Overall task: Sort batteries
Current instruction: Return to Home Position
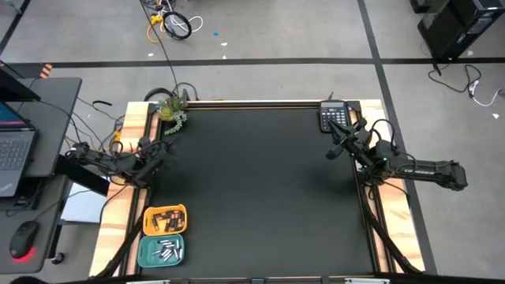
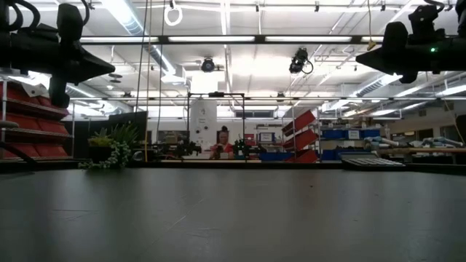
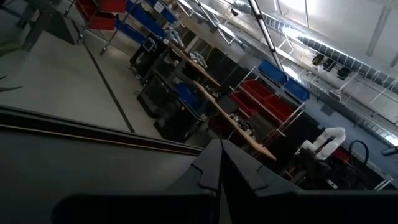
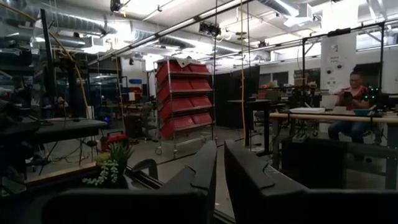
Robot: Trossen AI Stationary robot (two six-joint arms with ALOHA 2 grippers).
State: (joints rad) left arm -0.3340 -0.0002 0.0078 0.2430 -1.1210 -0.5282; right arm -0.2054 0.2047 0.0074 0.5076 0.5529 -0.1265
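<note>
Two bins sit side by side at the bench (image 1: 260,189) edge, well back from the left fingers (image 1: 167,152) on their own side and far across the mat from the right fingers (image 1: 334,151). The yellow bin (image 1: 183,211), the nearer one to the left fingers, holds the dark batteries (image 1: 163,221) with copper ends. The green bin (image 1: 142,254) touching it holds the silver batteries (image 1: 167,251).

Both arms hang raised above the bench, one over each side edge, tips pointing inward. The left fingers are pressed together and grip nothing. The right fingers are drawn close with only a thin slit between them, also empty. A calculator (image 1: 333,117) lies just beyond the right fingers, and a small plant (image 1: 172,110) lies just beyond the left ones.
</note>
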